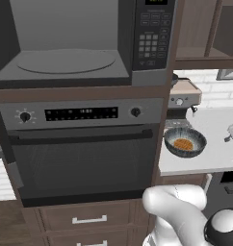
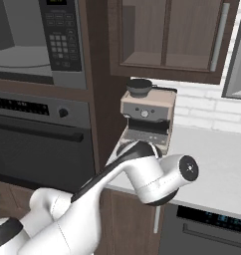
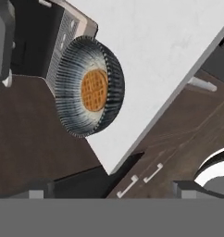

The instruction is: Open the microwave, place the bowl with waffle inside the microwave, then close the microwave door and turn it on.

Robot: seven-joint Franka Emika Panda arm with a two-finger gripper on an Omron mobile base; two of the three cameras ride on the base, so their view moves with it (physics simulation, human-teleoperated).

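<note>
Here the pincer (image 3: 111, 193) is spread wide and holds nothing, its two dark tips low at the edge of the hand view. Just ahead of it sits the bowl (image 3: 88, 87) with the waffle (image 3: 94, 90) inside, on the pale counter (image 3: 169, 51) near the edge. To lift it well, I'd straddle one side of the rim and pinch gently. Farther off, the left base view adds the microwave (image 1: 80, 43), already open, its turntable bare; the hand view lacks that.
</note>
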